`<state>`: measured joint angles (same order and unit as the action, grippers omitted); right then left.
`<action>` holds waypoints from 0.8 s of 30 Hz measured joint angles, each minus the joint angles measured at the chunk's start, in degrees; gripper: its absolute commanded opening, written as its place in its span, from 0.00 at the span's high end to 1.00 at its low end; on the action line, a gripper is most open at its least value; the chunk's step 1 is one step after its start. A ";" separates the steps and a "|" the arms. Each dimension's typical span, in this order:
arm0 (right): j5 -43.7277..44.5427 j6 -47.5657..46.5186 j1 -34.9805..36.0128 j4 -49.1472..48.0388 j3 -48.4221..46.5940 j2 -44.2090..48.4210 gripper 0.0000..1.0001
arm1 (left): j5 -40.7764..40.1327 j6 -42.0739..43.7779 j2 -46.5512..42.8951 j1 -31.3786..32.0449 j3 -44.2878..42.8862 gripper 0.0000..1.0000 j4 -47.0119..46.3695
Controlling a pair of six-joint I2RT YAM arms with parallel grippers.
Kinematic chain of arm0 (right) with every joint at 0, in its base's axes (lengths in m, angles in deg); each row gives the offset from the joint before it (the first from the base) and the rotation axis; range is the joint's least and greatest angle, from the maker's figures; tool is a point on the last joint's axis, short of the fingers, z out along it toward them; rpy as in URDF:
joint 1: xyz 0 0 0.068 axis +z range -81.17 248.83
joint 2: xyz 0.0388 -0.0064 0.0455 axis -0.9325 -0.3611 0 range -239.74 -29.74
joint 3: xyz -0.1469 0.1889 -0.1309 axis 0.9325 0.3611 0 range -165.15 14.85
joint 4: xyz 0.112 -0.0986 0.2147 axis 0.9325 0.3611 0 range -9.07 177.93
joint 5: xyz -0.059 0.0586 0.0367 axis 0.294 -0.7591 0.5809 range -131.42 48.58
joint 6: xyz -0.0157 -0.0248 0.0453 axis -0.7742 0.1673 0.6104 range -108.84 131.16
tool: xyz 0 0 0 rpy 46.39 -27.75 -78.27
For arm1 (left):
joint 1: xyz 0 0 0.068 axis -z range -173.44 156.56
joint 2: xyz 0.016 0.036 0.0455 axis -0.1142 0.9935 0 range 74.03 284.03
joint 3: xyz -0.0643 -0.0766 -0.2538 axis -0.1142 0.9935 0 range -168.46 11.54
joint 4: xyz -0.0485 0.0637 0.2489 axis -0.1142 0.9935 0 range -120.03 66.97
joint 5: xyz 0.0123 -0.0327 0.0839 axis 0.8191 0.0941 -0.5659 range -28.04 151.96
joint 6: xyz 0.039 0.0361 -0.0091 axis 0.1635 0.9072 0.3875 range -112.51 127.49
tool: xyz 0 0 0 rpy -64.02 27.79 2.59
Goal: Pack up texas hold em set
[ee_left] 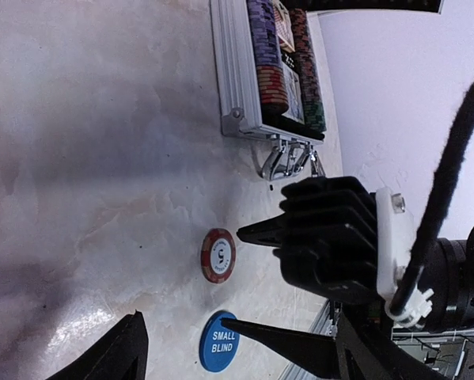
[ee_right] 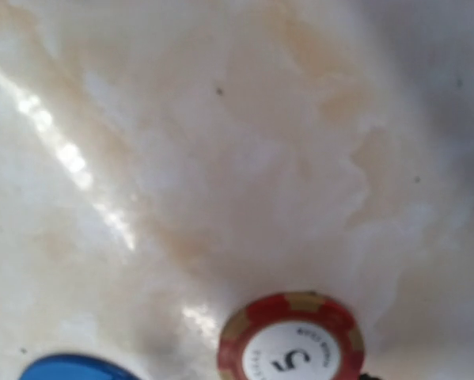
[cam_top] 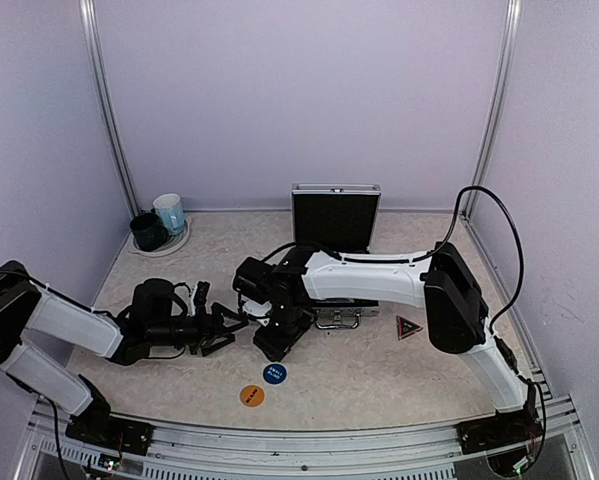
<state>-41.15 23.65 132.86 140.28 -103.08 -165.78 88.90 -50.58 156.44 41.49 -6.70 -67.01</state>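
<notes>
Mostly packed: the aluminium case holds chip stacks. Unpacked: red 5 chip just below the spread right end effector, SMALL BLIND button beside it. Left end effector spread too.

Soft even light, glare streaks on table, blurry right wrist view.
</notes>
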 measured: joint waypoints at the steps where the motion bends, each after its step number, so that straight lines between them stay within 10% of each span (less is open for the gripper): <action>1: -0.28 0.20 -0.22 0.26 0.00 -0.26 0.37 | -0.22 0.00 -0.28 -0.15 0.33 0.19 0.07; 24: -0.87 0.17 -2.32 1.66 -0.70 -2.29 0.50 | -0.72 0.31 -0.61 -0.48 1.60 0.20 1.09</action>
<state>-42.02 23.83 130.54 141.94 -103.78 -168.08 88.18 -50.27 155.83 41.01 -5.10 -65.91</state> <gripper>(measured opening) 0.492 0.805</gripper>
